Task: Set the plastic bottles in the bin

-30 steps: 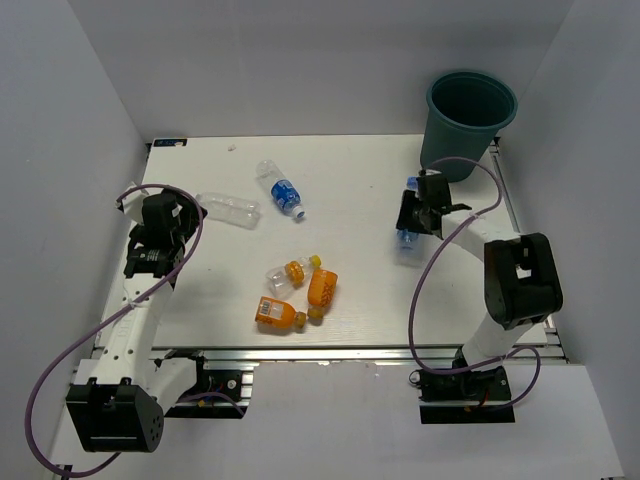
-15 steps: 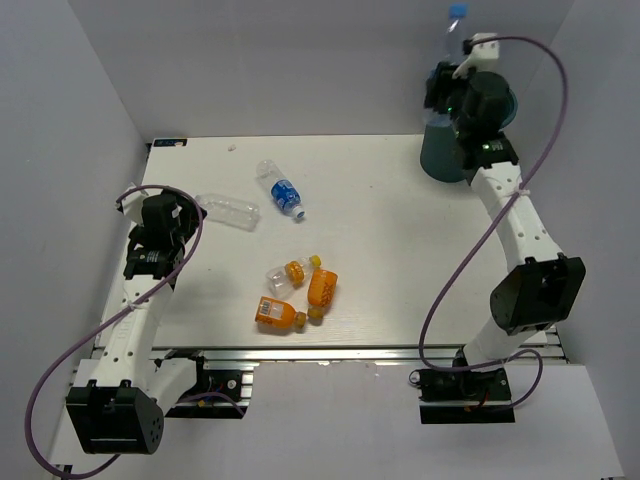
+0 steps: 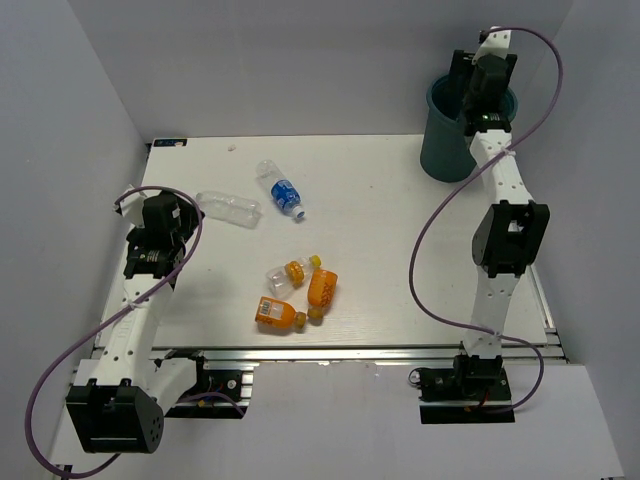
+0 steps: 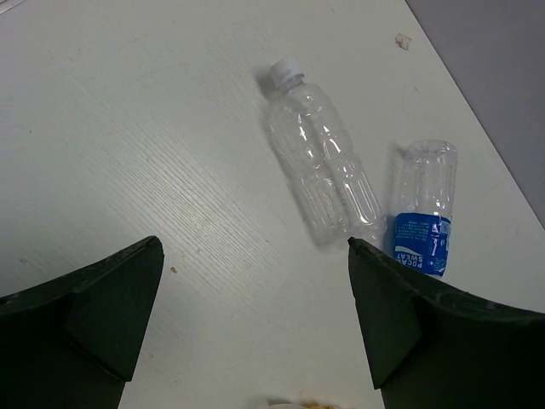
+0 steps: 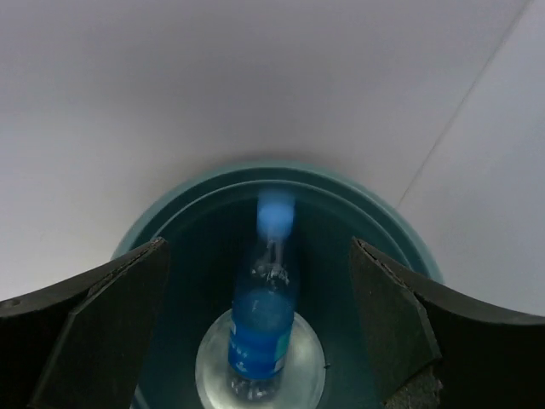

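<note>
My right gripper (image 3: 476, 98) (image 5: 259, 244) hangs open right over the bin (image 3: 447, 150) at the table's far right corner. Below it, inside the teal bin (image 5: 281, 172), a blue-labelled plastic bottle (image 5: 262, 317) shows blurred, cap up, free of the fingers. My left gripper (image 3: 160, 216) (image 4: 254, 256) is open and empty above the left side of the table. Just beyond it lie a plain clear bottle (image 3: 228, 208) (image 4: 320, 167) and a blue-labelled bottle (image 3: 281, 189) (image 4: 423, 218). Three orange bottles (image 3: 291, 271) (image 3: 322, 287) (image 3: 278, 315) cluster near the front middle.
White walls close in the table on the left, back and right. The bin stands against the back right corner, by the table's right edge (image 3: 530, 270). A small scrap (image 4: 402, 39) lies near the back edge.
The right arm swung up from the table to above the bin with the blue-labelled bottle, then opened; the bottle now drops inside the bin. The left arm stayed still.
</note>
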Controlling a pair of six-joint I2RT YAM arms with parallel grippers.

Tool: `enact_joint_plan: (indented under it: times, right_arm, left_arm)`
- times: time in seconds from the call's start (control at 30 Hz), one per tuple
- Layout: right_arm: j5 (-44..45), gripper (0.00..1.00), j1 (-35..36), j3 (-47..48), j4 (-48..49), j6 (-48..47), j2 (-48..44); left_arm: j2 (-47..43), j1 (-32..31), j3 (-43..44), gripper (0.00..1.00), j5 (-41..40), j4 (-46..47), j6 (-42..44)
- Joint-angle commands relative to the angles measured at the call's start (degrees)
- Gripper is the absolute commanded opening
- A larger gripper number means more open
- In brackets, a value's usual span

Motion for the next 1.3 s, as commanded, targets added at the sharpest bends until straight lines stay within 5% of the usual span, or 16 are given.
enact_joint_plan:
  times: [0.0,0.1,0.2,0.33,0.43,0.67,0.87,1.27]
  right_arm:
    - [-3.8,0.89,0.5,-2.8,2.5,-2.1,-7.6]
    - [-15.9,0.89,1.8,-9.4,-3.0,-2.3,-16.8]
    - [-17.3,0.89,4.8,-18.1,-8.0,0.1,-24.3]
    - [-17.8,0.89,12.5,-47.5,-3.5,7.0,-41.2]
    - [-18.1,0.89,17.9,-58.7,-0.8,15.6,-48.4]
    - [-20.5,0.89,33.0,-78.1,2.7,28.0,-52.4]
    - [-13.0,0.89,45.7,-85.6,6.3,39.9,-50.6]
    - [-11.9,0.89,51.7,-84.5,11.3,48.5,-40.5]
  left_arm:
    - [0.0,-0.1,1.3,0.98,-1.1,-0.2,0.3]
    - [1.4,-0.1,2.5,0.98,0.0,-0.5,0.7]
    - [1.9,-0.2,2.1,0.98,0.5,0.2,0.5]
    - [1.8,-0.1,0.9,0.98,3.1,2.6,0.3]
    - [2.6,-0.1,0.7,0.98,4.7,4.0,0.7]
    - [3.3,-0.2,-1.4,0.98,9.6,7.0,0.3]
    - [2.1,-0.1,-2.3,0.98,10.5,6.8,0.2]
    - [-0.1,-0.2,-3.7,0.98,11.7,8.0,0.2]
